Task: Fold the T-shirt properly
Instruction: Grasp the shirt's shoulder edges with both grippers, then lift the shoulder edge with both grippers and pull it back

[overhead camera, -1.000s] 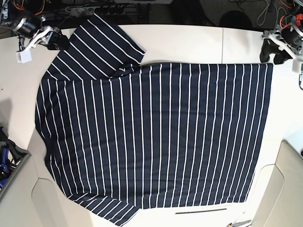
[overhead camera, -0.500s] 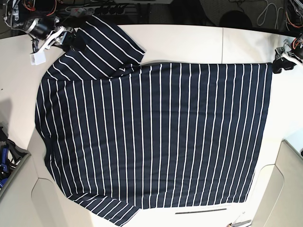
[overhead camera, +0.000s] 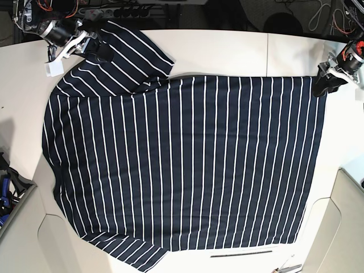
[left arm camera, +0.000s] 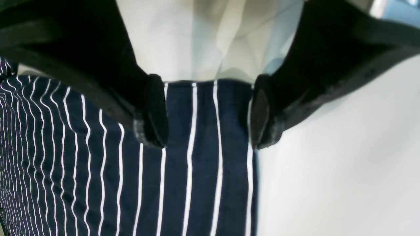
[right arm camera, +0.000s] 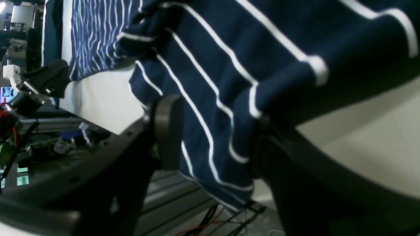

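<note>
The T-shirt (overhead camera: 187,165), navy with thin white stripes, lies spread flat over the table, one sleeve (overhead camera: 128,51) pointing to the far left corner. My right gripper (overhead camera: 91,46) sits at that sleeve's outer edge. In the right wrist view it (right arm camera: 216,137) is open, and the sleeve cloth (right arm camera: 229,65) hangs between its parted fingers. My left gripper (overhead camera: 321,85) is at the shirt's far right hem corner. Seen from the left wrist, it (left arm camera: 208,111) is partly open and straddles that corner (left arm camera: 197,183), which lies flat between the fingers (left arm camera: 154,111).
The white table (overhead camera: 227,51) shows bare beyond the shirt at the far side and on the right. A power strip (overhead camera: 114,10) and cables lie behind it. Blue tools (overhead camera: 5,193) sit in a bin at the left edge. A thin dark strip (overhead camera: 242,253) lies near the front edge.
My right gripper has moved rightward onto the sleeve edge. My left gripper has come in and down to the hem corner, and its jaws have opened wider.
</note>
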### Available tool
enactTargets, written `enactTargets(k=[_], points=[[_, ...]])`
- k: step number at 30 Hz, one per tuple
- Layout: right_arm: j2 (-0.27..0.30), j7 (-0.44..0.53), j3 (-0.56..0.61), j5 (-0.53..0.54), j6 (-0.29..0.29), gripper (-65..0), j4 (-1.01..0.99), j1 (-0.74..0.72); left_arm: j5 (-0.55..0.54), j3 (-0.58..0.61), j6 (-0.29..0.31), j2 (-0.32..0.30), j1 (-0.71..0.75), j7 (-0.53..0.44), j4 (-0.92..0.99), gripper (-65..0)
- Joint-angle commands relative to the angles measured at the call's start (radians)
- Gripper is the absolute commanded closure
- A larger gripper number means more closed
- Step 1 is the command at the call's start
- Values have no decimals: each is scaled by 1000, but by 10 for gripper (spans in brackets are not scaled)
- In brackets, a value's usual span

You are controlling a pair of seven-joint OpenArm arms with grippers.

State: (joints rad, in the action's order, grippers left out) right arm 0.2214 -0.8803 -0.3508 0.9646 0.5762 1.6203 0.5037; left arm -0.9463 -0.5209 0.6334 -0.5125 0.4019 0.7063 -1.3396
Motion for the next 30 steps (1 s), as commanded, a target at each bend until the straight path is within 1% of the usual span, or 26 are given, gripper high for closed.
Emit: enactTargets(k=[1,4,7,11,12,13,15,16,17,19,20,21,22,25,28,30], points=[[8,-10,-1,1,-3,-289,10,3,31,6,-11,-5,8,51,-1,-421],[8,-10,-1,1,-3,-289,10,3,31,6,-5,-3,9,80,-1,-421],[8,-10,-1,1,-3,-289,10,3,30,6,31,-3,9,120,-1,-421],[8,-3,-1,1,-2,-289,10,0,29,6,63,-3,9,129,-1,-418],[8,4,-1,0,-2,-289,10,0,29,6,65,-3,9,129,-1,-400],[8,13,-1,1,-3,-289,10,0,29,6,65,-3,9,129,-1,-354],[8,22,-1,2,-2,-286,10,0,29,6,65,-3,8,128,-1,-214],[8,24,-1,7,-2,-259,10,0,29,6,65,-3,8,121,-1,-149],[8,24,-1,16,-3,-212,10,0,29,6,65,-3,8,114,-1,-104],[8,24,-1,28,-3,-77,10,0,29,6,65,-3,8,98,-1,-50],[8,24,-1,31,-2,-12,10,0,29,6,65,-3,8,89,-1,-29],[8,24,-1,31,-2,0,10,0,29,6,65,-3,8,80,-1,-10],[8,23,-2,31,-2,0,10,0,29,6,65,-3,8,74,-1,0],[8,13,-2,32,-3,0,14,0,29,6,65,-7,3,68,-6,0],[8,-27,-10,86,0,0,42,1,29,6,65,-21,-6,67,-23,0],[8,-54,-26,129,14,0,71,1,29,-2,65,-32,-5,61,-50,0]])
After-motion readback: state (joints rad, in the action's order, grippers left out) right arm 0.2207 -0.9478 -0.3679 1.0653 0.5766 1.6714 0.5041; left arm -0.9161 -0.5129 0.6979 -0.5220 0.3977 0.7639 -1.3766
